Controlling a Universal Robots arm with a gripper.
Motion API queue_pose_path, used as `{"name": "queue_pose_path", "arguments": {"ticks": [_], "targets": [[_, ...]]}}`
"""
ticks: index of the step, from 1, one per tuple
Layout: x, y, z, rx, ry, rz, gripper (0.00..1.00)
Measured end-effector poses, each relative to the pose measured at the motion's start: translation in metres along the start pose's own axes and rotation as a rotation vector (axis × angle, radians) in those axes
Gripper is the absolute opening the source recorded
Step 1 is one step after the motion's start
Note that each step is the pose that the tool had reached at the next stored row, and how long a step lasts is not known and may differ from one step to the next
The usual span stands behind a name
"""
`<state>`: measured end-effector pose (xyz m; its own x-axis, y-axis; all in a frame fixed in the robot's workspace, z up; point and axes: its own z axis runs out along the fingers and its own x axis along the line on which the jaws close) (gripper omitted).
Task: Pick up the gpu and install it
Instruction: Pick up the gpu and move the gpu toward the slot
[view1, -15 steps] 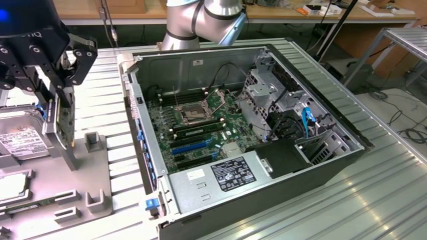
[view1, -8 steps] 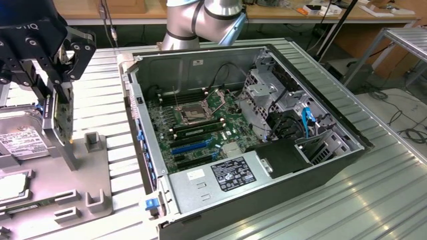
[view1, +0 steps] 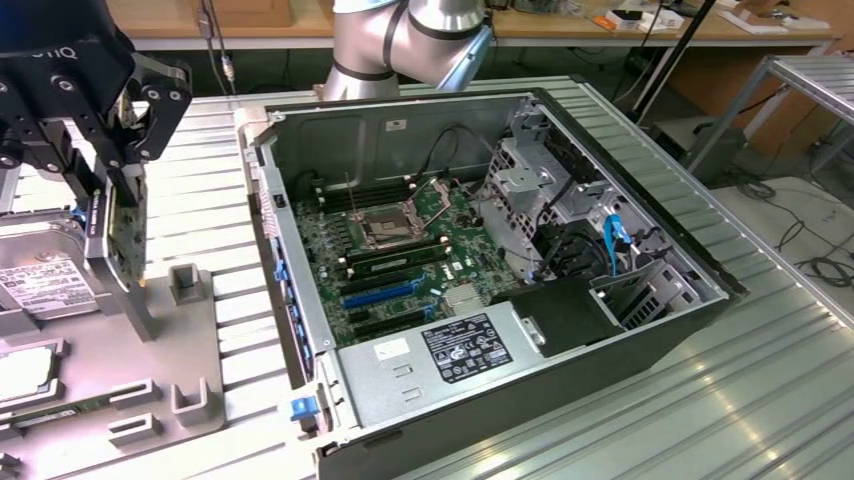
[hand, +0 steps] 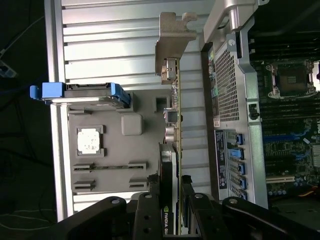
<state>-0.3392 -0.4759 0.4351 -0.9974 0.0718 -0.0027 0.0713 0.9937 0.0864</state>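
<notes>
Here, I saw the gripper (view1: 107, 190) clenched on the gpu (view1: 123, 255), upright above the grey tray (view1: 200, 330) holding a hard drive (view1: 47, 285), on the exterior view's left of the open case (view1: 627, 350) containing the motherboard (view1: 400, 230).

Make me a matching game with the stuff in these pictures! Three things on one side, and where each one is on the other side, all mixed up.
Things
1. gpu
2. hard drive
3. motherboard

Places
A. inside the open case
B. held in the gripper
C. on the gray tray

Pairs: 1-B, 2-C, 3-A
</notes>
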Motion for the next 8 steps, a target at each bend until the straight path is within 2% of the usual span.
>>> {"name": "queue_pose_path", "arguments": {"ticks": [8], "targets": [[-0.0074,0.0005,0.0001,0.0000,0.0001,0.000,0.27]]}}
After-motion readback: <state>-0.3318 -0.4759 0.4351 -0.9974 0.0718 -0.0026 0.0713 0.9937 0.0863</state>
